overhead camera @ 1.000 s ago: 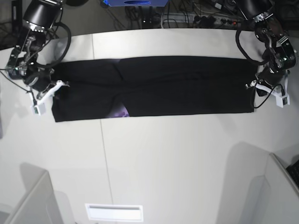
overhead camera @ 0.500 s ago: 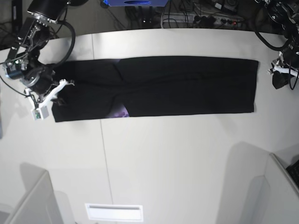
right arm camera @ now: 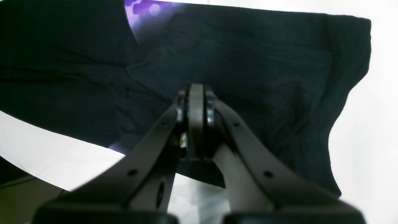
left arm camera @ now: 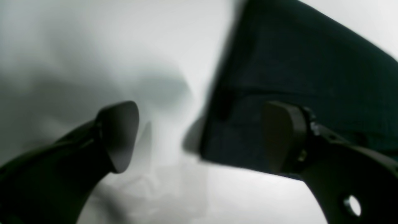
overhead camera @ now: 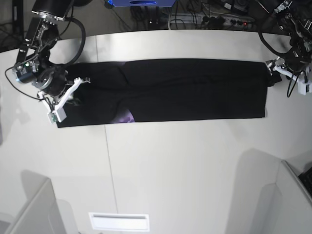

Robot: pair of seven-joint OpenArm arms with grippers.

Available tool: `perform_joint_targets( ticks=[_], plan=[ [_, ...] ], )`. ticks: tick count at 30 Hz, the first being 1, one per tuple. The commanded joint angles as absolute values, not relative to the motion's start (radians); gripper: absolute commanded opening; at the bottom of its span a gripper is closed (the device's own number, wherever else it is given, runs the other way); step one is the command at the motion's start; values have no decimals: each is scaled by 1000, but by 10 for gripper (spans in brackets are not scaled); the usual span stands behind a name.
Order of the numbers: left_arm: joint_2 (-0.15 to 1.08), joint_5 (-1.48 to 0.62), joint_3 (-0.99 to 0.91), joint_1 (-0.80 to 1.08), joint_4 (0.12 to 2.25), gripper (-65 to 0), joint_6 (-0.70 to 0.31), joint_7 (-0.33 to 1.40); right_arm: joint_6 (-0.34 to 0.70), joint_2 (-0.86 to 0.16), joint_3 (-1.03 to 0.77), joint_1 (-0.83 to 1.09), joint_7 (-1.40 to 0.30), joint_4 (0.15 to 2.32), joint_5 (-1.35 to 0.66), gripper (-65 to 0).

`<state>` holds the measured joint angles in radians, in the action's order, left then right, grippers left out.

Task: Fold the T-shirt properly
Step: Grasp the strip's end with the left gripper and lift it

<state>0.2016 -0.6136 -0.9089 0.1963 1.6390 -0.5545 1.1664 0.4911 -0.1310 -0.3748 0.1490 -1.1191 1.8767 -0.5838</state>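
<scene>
The black T-shirt (overhead camera: 185,90) lies folded into a long flat band across the table, with a bit of purple print (overhead camera: 126,117) showing at its near edge. My right gripper (overhead camera: 70,97) hovers over the shirt's left end. In the right wrist view it (right arm camera: 196,93) is shut, with no cloth seen between its fingers, and the shirt (right arm camera: 264,77) is spread below. My left gripper (overhead camera: 273,73) is at the shirt's far right corner. In the left wrist view it (left arm camera: 200,137) is open, with the shirt's corner (left arm camera: 295,62) between its fingers.
The white table (overhead camera: 185,165) has a seam (overhead camera: 107,161) running front to back. Cables and a power strip (overhead camera: 219,20) lie behind the far edge. Grey partitions stand at the near left (overhead camera: 34,209) and near right (overhead camera: 292,200). A white label (overhead camera: 119,222) is at the front.
The right gripper moved from the shirt's left edge to over its left end. The left gripper swung off to the right, then came to the far right corner. The shirt has not moved.
</scene>
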Motion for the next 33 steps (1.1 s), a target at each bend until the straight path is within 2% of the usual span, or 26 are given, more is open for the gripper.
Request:
perform_joint_targets(
  ticks=[1, 7, 15, 17, 25, 30, 33],
  plan=[
    [217, -585, -901, 176, 1639, -58, -556, 1141, 495, -142, -378, 140, -1099, 1896, -599, -650],
    [217, -504, -805, 160, 1521, -59, -558, 1018, 495, -125, -386, 145, -1106, 1896, -599, -650],
    [216, -504, -751, 159, 1475, -69, -559, 1000, 495, -125, -380, 160, -1099, 1896, -599, -650],
    [214, -504, -750, 159, 1474, -118, -559, 1000, 495, -125, -380, 160, -1099, 1896, -599, -650],
    [220, -503, -748, 150, 1376, -423, -559, 998, 495, -124, -380, 160, -1099, 1896, -599, -650],
    [220, -503, -750, 150, 1368, -650, -559, 998, 495, -124, -380, 160, -1099, 1896, -599, -650],
    [222, -496, -757, 136, 1368, -650, -559, 998, 495, -124, -380, 160, -1099, 1896, -599, -650]
  ],
)
